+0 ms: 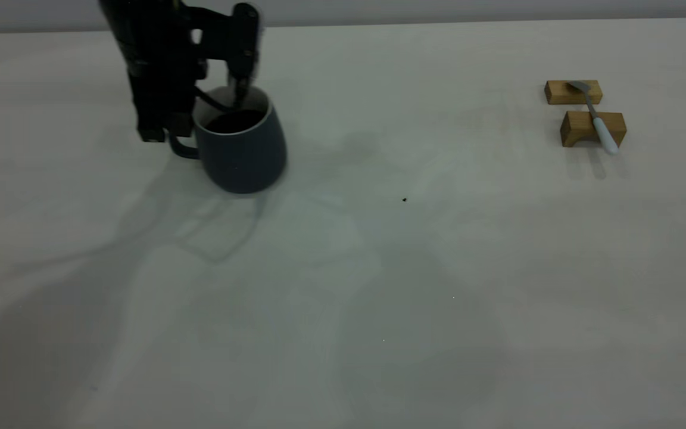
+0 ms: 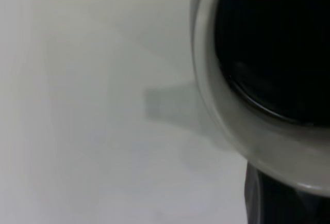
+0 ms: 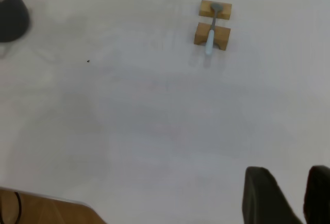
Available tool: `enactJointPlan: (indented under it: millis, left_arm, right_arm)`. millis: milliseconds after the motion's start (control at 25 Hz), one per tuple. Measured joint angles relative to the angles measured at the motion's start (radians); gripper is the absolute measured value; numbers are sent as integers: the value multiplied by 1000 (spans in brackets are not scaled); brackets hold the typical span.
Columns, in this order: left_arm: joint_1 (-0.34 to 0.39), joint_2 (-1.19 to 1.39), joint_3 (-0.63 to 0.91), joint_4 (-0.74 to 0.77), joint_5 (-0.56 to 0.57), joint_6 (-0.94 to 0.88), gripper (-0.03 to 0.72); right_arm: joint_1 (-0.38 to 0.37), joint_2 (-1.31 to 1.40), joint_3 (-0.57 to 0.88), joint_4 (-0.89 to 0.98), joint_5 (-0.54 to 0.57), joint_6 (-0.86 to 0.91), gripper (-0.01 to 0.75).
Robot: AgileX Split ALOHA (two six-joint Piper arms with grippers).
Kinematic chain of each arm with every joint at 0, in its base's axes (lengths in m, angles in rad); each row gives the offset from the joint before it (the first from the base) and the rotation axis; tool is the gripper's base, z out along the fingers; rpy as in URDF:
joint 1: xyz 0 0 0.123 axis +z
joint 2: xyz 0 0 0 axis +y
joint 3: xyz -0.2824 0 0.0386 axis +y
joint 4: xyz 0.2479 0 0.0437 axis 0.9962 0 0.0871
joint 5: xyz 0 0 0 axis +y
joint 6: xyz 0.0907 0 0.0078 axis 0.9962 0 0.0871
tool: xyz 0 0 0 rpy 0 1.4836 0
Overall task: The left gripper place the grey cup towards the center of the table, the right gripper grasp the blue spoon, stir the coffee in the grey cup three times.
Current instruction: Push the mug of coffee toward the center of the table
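Observation:
The grey cup (image 1: 242, 152) stands at the back left of the table (image 1: 379, 268), its outline smeared, with dark coffee (image 1: 234, 121) inside. My left gripper (image 1: 233, 98) comes down from above and is shut on the cup's rim, one finger dipping inside. Up close in the left wrist view are the white rim (image 2: 216, 110) and the coffee (image 2: 273, 43). The blue spoon (image 1: 596, 116) lies across two wooden blocks at the far right. Its pale handle (image 3: 210, 43) points away from the cup (image 3: 10, 12). My right gripper (image 3: 304, 193) hovers open and apart from the spoon, holding nothing.
Two tan wooden blocks (image 1: 573, 92) (image 1: 581, 128) carry the spoon. A tiny dark speck (image 1: 404, 199) marks the table near its middle. A wooden edge (image 3: 41, 211) shows beyond the table in the right wrist view.

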Motion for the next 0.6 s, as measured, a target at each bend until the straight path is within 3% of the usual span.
enactJointPlan:
  millis: [600]
  left_arm:
    - [-183,135,-273,0,104,-70,215]
  right_arm:
    - [0,0,0,0,0,0,240]
